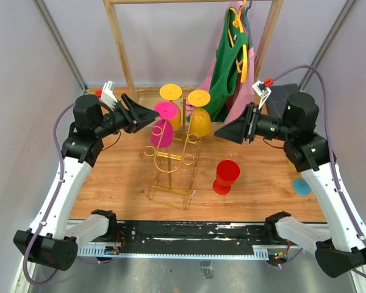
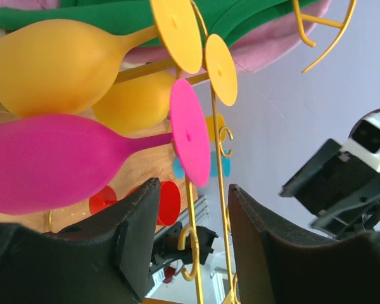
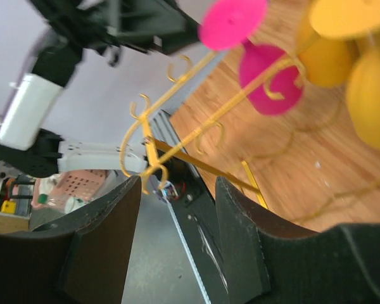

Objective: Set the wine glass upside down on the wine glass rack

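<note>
The left hand [image 1: 149, 116] is released: its two dark fingers [image 2: 136, 231] stand spread apart with nothing gripped. In the left wrist view a thin upright wire of the wine glass rack [image 1: 171, 163] runs through the gap between them, touching neither. Just ahead of the fingertips is the round foot of the magenta wine glass [image 1: 162, 132]. That glass hangs upside down on the rack, bowl low and foot on top, caught in one of the curled gold arms on the rack's left side. The hand is close beside it but apart from it.

The right hand [image 1: 223, 131] is also released, its fingers [image 3: 107, 244] parted and grasping nothing. It hovers above the surface [image 1: 119, 177], pointing at the rack from the right and well apart from it.

Two yellow wine glasses [image 1: 200, 122] hang upside down higher and farther back on the rack, just beside the magenta one. The rack's rectangular wire base rests on the wooden surface near the middle. A red wine glass [image 1: 226, 176] stands on the surface to the right of the rack, apart from it and nearer than the right hand. A blue wine glass stands by the right arm. Behind everything stands a wooden frame [image 1: 118, 43] with a green garment [image 1: 226, 73] and a pink garment [image 1: 249, 91] on hangers.
</note>
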Available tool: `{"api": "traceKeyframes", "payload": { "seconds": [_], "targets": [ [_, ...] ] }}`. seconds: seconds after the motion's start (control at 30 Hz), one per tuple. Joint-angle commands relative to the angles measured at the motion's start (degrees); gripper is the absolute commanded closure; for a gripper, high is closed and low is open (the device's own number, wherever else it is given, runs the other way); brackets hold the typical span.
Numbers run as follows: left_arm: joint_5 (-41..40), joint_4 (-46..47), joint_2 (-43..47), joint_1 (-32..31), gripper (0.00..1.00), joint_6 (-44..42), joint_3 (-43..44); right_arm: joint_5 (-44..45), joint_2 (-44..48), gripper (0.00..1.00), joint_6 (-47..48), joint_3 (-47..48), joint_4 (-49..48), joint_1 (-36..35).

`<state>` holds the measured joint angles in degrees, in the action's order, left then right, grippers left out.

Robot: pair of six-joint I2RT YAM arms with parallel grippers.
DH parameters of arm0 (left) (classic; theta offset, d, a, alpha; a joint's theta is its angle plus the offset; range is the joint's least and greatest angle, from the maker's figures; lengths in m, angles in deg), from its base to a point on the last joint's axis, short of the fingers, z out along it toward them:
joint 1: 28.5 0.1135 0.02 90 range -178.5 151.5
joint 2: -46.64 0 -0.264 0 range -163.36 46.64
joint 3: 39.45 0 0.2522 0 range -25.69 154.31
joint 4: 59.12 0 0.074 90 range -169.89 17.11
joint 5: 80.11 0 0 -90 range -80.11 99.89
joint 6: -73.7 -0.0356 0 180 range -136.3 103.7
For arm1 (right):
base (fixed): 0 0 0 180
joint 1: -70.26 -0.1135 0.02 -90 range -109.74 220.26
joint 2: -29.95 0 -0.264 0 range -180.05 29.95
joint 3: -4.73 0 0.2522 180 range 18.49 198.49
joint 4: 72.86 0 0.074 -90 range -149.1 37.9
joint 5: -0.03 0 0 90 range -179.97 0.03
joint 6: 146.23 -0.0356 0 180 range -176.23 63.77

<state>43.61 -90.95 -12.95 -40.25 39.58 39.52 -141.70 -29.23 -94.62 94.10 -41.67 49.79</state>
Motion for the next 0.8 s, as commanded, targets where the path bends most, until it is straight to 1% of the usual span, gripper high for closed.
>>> {"api": "traceKeyframes", "payload": {
  "seconds": [0.0, 0.17, 0.27, 0.37, 0.47, 0.63, 0.77],
  "targets": [
    [-1.1, -2.4, 2.2, -0.3, 0.47, -2.7, 3.7, 8.4, 2.5, 0.48, 14.1, 1.3, 22.6, 0.4],
    [-3.2, -5.6, 2.8, -0.4, 0.47, -5.2, 6.9, 18.2, 3.4, 0.49, 20.9, 1.3, 36.2, 0.3],
    [-5.6, -8.3, 3.1, -0.4, 0.46, -7.3, 9.7, 23.0, 3.5, 0.5, 23.1, -0.8, 41.1, 0.2],
    [-7.8, -10.1, 3.6, -0.4, 0.46, -8.5, 11.8, 25.1, 4.0, 0.5, 24.1, -4.4, 42.2, 0.0],
    [-9.1, -10.4, 4.1, -0.4, 0.46, -8.9, 12.4, 29.4, 4.2, 0.51, 24.7, -6.2, 43.0, -0.7],
    [-9.4, -8.0, 6.0, -0.3, 0.46, -8.2, 9.1, 34.2, 1.1, 0.52, 25.0, -7.2, 44.7, -2.7],
    [-8.8, -8.2, 5.7, -0.3, 0.46, -8.4, 8.9, 38.0, -1.3, 0.52, 24.9, -8.1, 45.0, -5.3]
  ]
}}
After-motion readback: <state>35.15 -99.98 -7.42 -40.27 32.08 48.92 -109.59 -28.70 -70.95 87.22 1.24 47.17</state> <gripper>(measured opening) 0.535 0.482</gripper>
